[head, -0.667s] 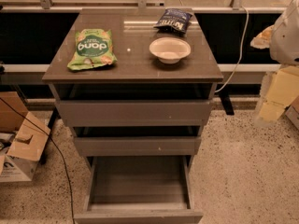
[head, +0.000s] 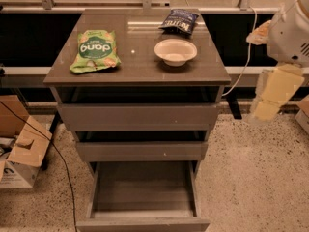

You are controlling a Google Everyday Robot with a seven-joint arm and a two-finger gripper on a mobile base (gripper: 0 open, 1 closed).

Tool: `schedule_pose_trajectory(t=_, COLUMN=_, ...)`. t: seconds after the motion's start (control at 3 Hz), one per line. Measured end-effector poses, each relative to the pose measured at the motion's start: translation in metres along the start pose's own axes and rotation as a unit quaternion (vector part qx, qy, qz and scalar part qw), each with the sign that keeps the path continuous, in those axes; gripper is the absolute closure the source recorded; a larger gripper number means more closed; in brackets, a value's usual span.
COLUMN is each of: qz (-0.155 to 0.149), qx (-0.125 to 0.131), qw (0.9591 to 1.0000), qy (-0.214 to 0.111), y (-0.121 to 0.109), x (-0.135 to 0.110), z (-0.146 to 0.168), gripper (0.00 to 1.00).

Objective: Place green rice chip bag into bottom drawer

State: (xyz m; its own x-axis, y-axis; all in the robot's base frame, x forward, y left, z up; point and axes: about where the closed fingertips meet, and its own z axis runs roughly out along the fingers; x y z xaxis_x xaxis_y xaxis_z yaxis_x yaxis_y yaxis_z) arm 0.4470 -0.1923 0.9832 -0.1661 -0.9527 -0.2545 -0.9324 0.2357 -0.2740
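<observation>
The green rice chip bag (head: 94, 50) lies flat on the left part of the cabinet top (head: 140, 69), logo facing up. The bottom drawer (head: 143, 197) is pulled out and open, and its inside shows nothing in it. My gripper (head: 273, 94) hangs from the white arm (head: 289, 28) at the right edge of the view. It is beside the cabinet's right side, well above the height of the cabinet top, far from the bag and holding nothing.
A white bowl (head: 175, 51) and a dark blue chip bag (head: 179, 21) sit on the right part of the cabinet top. The two upper drawers (head: 140, 117) are slightly ajar. Cardboard boxes (head: 19, 149) and a cable lie on the floor at the left. A cable hangs at the right.
The arm and gripper have shifted slightly to the left, toward the cabinet. The bag, bowl and drawers have not moved.
</observation>
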Motion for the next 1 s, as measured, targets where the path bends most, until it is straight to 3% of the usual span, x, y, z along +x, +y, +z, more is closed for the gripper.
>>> schedule_pose_trajectory(t=0.33, qz=-0.032, qx=0.007, qw=0.9974, qy=-0.064, y=-0.008, x=-0.051, z=0.013, gripper=0.0)
schedule_pose_trajectory(t=1.0, qz=-0.054, qx=-0.003, qw=0.9881, qy=-0.144, y=-0.032, x=-0.114, z=0.041, gripper=0.0)
